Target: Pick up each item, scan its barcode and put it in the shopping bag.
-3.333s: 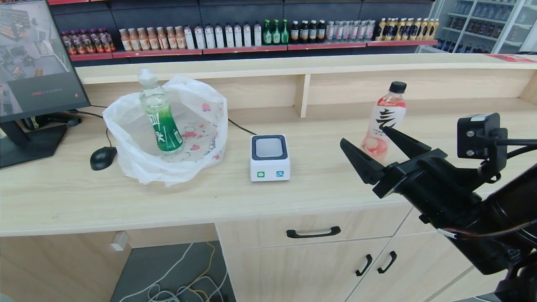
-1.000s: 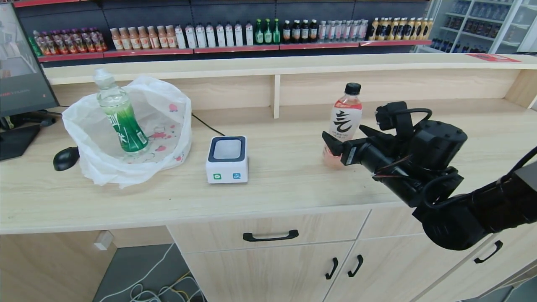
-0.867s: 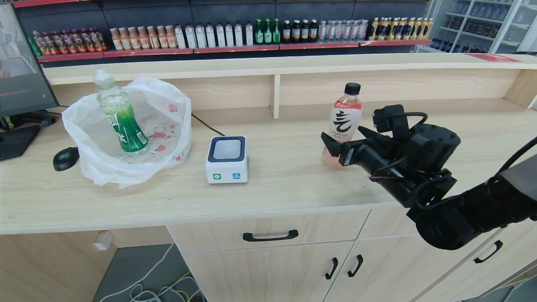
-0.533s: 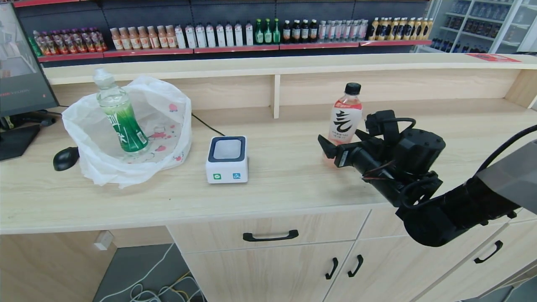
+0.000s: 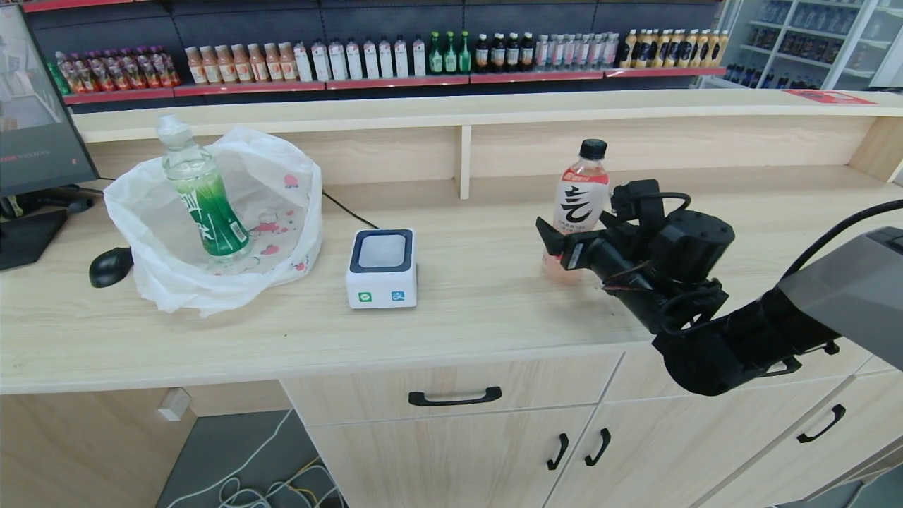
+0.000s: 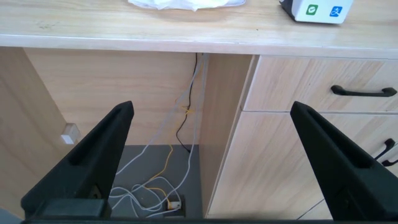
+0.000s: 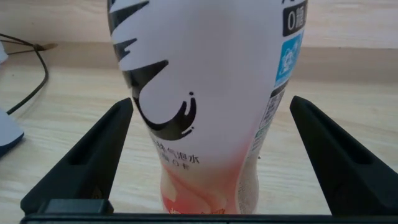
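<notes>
Store shelving with drink rows [image 5: 423,56] ran behind; the working area was the pale wood worktop [image 5: 480,310]. The pink bottle [image 5: 580,201] stood upright on it, toward my right side, well apart from the shopping bag [image 5: 176,289], with the scanner [image 5: 382,267] between the two. I read that layout as deliberate: lift, pass over the upward-facing scanner window, then carry on to the bag in one sweep. The bag sat slumped with its mouth spread wide, so a drop-in needs no second arm. A green bottle [image 5: 204,204] was already leaning inside it, so I judged one item done and this one as the pick in hand. The right tool [image 5: 575,234] was released, jaws spread either side of the pink bottle's lower body; the wrist view showed a gap on both sides, so nothing was gripped yet. Going in low and level made sense to me: it's a narrower section and the bottle is less likely to tip. I couldn't tell where the barcode faced, as the side print was too small. The left tool [image 6: 211,107] was also released, parked just off the worktop edge facing the cabinet fronts, clear of the sweep path.
</notes>
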### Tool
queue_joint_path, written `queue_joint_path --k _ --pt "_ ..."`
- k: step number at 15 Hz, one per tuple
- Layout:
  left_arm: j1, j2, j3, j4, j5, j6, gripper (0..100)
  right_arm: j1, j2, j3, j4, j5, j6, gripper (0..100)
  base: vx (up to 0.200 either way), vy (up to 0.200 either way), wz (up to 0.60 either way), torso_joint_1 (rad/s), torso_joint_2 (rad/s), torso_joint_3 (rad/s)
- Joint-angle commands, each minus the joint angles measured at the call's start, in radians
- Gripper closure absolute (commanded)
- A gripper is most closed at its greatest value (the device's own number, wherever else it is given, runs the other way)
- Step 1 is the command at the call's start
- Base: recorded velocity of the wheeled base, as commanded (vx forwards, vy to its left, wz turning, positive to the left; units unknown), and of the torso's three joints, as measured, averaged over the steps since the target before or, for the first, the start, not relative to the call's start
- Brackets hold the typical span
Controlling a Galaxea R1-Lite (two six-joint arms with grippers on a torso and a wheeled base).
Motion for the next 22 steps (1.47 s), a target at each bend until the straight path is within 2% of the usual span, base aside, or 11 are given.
queue_joint_path --k 1,9,10,22 --pt "0.000 0.000 0.000 0.000 0.000 0.000 0 -0.004 0.026 -0.036 0.003 0.000 0.000 0 0.000 0.000 0.00 0.000 0.00 0.000" --pt "0.000 0.000 0.000 0.000 0.000 0.000 0 -0.005 0.035 -0.058 0.023 0.002 0.000 0 0.000 0.000 0.00 0.000 0.00 0.000" --pt "0.000 0.000 0.000 0.000 0.000 0.000 0 -0.005 0.035 -0.058 0.023 0.002 0.000 100 0.000 0.000 0.00 0.000 0.00 0.000" --pt "0.000 0.000 0.000 0.000 0.000 0.000 0 -0.020 -0.036 -0.053 0.025 0.045 -0.002 100 0.000 0.000 0.00 0.000 0.00 0.000"
